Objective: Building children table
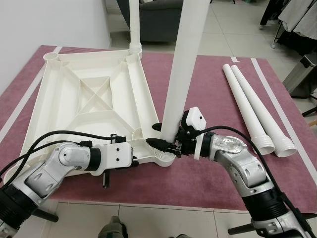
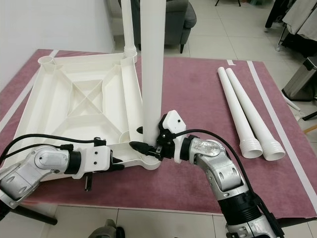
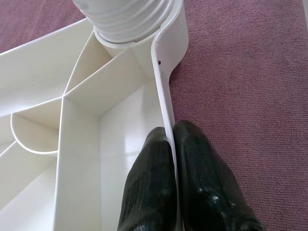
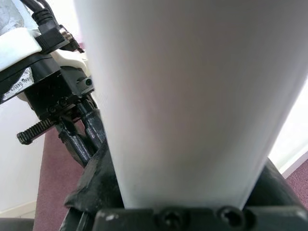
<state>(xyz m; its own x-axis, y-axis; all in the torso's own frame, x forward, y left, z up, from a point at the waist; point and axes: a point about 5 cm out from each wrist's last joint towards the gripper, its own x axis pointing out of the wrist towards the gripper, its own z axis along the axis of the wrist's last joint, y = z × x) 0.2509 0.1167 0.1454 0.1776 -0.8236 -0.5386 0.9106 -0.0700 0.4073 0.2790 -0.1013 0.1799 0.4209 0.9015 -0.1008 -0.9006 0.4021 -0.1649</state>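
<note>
The white table top (image 1: 54, 99) lies upside down on a maroon rug (image 1: 208, 84). One white leg (image 1: 134, 25) stands in its far corner socket. A second leg (image 1: 181, 74) stands upright in the near right corner socket, and my right gripper (image 1: 154, 135) is shut on it low down, just above the socket. My left gripper (image 3: 172, 131) is shut on the table top's near rim (image 3: 166, 91), one finger on each side of the thin wall, close to that same socket. Two more legs (image 1: 245, 106) (image 1: 261, 108) lie side by side on the rug to the right.
A grey sofa (image 1: 158, 15) stands beyond the rug, with a white wall at far left. A metal bin (image 1: 302, 74) stands at the right edge. Tiled floor (image 1: 148, 223) begins just past the rug's near edge, under my arms.
</note>
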